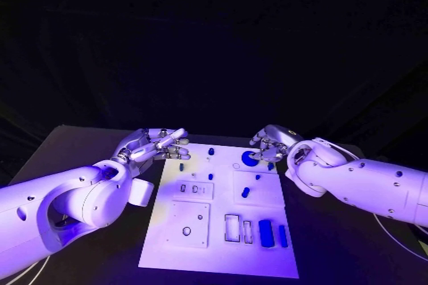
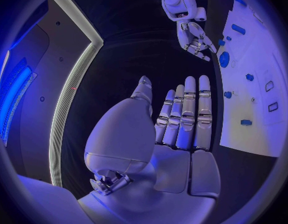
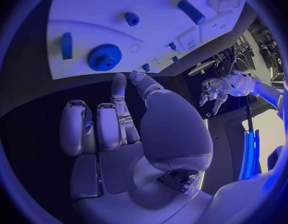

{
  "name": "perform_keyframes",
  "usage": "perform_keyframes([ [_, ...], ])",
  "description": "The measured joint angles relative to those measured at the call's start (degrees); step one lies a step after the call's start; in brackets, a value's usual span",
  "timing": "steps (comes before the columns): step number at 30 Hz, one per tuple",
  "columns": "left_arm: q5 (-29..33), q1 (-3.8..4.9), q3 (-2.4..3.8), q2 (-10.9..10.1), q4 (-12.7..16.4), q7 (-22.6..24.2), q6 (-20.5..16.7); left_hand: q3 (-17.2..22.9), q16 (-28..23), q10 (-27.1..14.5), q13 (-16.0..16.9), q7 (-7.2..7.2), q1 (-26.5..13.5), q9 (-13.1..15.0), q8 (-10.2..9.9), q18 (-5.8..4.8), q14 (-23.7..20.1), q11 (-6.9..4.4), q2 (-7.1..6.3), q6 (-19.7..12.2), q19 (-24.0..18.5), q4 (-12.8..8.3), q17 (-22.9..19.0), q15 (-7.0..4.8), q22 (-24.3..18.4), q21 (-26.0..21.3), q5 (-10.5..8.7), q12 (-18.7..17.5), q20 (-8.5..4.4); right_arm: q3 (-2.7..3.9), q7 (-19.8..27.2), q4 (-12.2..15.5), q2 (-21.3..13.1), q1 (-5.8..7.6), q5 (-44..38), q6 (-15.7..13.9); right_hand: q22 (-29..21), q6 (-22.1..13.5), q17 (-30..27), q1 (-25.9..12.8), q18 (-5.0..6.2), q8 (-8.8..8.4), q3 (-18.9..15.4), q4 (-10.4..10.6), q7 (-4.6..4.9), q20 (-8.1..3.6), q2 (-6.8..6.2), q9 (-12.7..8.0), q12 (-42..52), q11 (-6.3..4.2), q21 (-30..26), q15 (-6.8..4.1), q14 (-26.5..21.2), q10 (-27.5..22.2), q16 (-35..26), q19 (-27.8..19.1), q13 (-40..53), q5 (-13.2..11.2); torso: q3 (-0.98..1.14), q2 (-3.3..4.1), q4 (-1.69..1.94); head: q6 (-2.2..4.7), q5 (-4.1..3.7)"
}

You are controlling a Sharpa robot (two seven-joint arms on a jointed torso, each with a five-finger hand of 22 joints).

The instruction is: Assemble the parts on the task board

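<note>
We judge little assembled: both hands, left [image 1: 161, 146] and right [image 1: 270, 146], hang empty-fingered (nothing grasped) beside the white task board [image 1: 214, 254]; small blue parts [image 1: 266, 232] lie loose.

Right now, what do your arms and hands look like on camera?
Both arms are smooth white shells with rounded joint housings and small dark screw holes. The left hand and right hand are silver metal with segmented fingers and broad smooth palm plates. A thin pale cable trails beside the right arm.
</note>
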Motion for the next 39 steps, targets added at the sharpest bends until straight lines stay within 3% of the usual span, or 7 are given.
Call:
perform_keyframes([
  [2, 0.1, 0.00, 0.00, 0.0, 0.0, 0.0, 0.0, 0.0, 0.0, 0.0, 0.0, 0.00, 0.0, 0.0, 0.0, 0.00, 0.0, 0.00, 0.00, 0.0, 0.0, 0.0, 0.0, 0.00, 0.0, 0.0, 0.00, 0.0, 0.00, 0.08, -0.4, 1.1, -1.7, 0.01, 1.8, 1.2, 0.5, -1.4, 4.0, 0.5, -0.14, 1.26, -1.7, 0.9, 0.16, 0.25, 0.52, 0.6, 14.4, 0.50, 0.9, 0.47, 0.0, -1.1, 2.9, 1.0, 14.2, 0.2, 0.12, 0.00, -0.16, 0.05, 0.13],
  [3, 0.1, 0.00, 0.00, 0.0, 0.0, 0.0, 0.1, 0.0, 0.0, 0.0, 0.0, 0.00, 0.0, 0.0, 0.0, 0.00, 0.0, 0.00, 0.00, 0.0, 0.0, 0.0, 0.0, 0.00, 0.0, 0.0, 0.00, 0.0, 0.00, 0.11, -0.5, 1.4, -2.2, 0.01, 2.3, 1.8, 0.6, -1.8, 5.0, 0.5, -0.89, 1.71, -2.4, 1.3, 0.41, 0.51, 0.53, 0.8, 19.8, 0.73, 1.2, 0.58, -0.1, -0.6, 4.1, 1.3, 19.4, 0.2, 0.16, 0.00, -0.23, 0.07, 0.20],
  [8, 0.4, 0.01, 0.00, 0.0, -0.2, 0.0, 0.2, 0.0, -0.1, 0.0, 0.0, 0.00, 0.0, 0.0, 0.0, 0.00, 0.0, 0.00, 0.00, 0.0, 0.0, 0.0, 0.0, 0.00, 0.0, 0.0, 0.00, 0.0, 0.00, 0.23, -1.2, 2.1, -2.9, -0.04, 4.1, 3.9, 0.6, -3.9, 5.7, 1.1, -0.92, 3.71, -3.8, 2.4, 0.91, 0.82, 1.14, 1.7, 31.9, 1.27, 2.1, 0.96, -0.1, 2.6, 6.9, 2.2, 31.5, 0.5, 0.38, 0.07, -0.42, 0.01, 0.51],
  [13, 0.5, 0.00, -0.01, 0.1, -0.5, -0.1, 0.4, 0.0, -0.1, 0.0, 0.0, 0.00, 0.0, 0.0, 0.0, 0.00, 0.0, 0.00, 0.00, 0.0, 0.0, 0.0, 0.1, 0.00, 0.0, 0.0, 0.00, 0.0, 0.00, 0.24, -1.8, 0.9, -2.2, -0.21, 4.4, 5.0, 0.6, -5.0, 5.7, 1.1, -0.92, 4.51, -4.4, 3.0, 1.18, 1.04, 1.14, 2.0, 33.7, 1.41, 2.5, 0.96, -0.1, 2.7, 7.9, 2.6, 33.4, 0.9, 0.49, 0.15, -0.48, -0.18, 0.73],
  [22, 0.6, -0.01, -0.01, 0.1, -0.8, -0.1, 0.6, 0.0, -0.1, 0.0, 0.0, 0.00, 0.2, 0.0, 0.0, 0.00, 0.0, 0.00, 0.22, 0.0, 0.0, 0.0, 0.0, 0.00, 0.0, -0.2, 0.00, 0.0, 0.00, 0.26, -2.8, -0.7, 0.0, -0.30, 4.2, 5.0, 0.6, -6.7, 5.7, 1.4, -1.79, 6.53, -5.9, 4.2, 1.45, 1.35, 0.90, 2.8, 38.2, 1.77, 3.9, 1.43, 0.0, 5.4, 10.4, 3.7, 36.6, 2.6, 0.48, 0.17, -0.42, -0.36, 0.74],
  [31, 0.6, -0.01, -0.01, 0.1, -0.8, -0.2, 0.7, 0.0, -0.1, 0.0, 0.0, 0.00, 0.2, 0.0, 0.0, 0.00, 0.0, 0.00, 0.22, 0.0, 0.0, 0.0, 0.1, 0.00, -0.1, -0.2, 0.00, 0.0, 0.00, 0.26, -4.1, -3.0, 2.3, -0.32, 3.2, 4.3, 0.5, -8.2, 5.7, 1.9, -1.79, 8.97, -6.9, 5.2, 1.45, 1.55, 0.68, 3.8, 41.0, 1.90, 5.0, 1.76, -0.1, 6.9, 11.6, 3.9, 36.6, 5.1, 0.42, 0.15, -0.39, -0.51, 0.63],
  [39, 0.7, 0.00, -0.01, 0.2, -0.9, -0.2, 0.8, 0.0, -0.1, 0.0, 0.0, 0.00, 0.2, 0.0, 0.0, -0.01, 0.0, 0.00, 0.22, 0.0, 0.0, 0.0, 0.1, 0.00, -0.1, -0.2, 0.00, 0.0, 0.00, 0.21, -4.7, -5.5, 4.8, -0.46, 2.1, 4.5, 0.5, -8.5, 5.7, 2.6, -1.79, 11.16, -6.9, 5.2, 1.40, 1.55, 0.77, 4.9, 41.4, 1.90, 5.4, 1.76, -0.1, 6.9, 12.0, 3.9, 36.6, 9.5, 0.47, 0.15, -0.31, -0.64, 0.70],
])
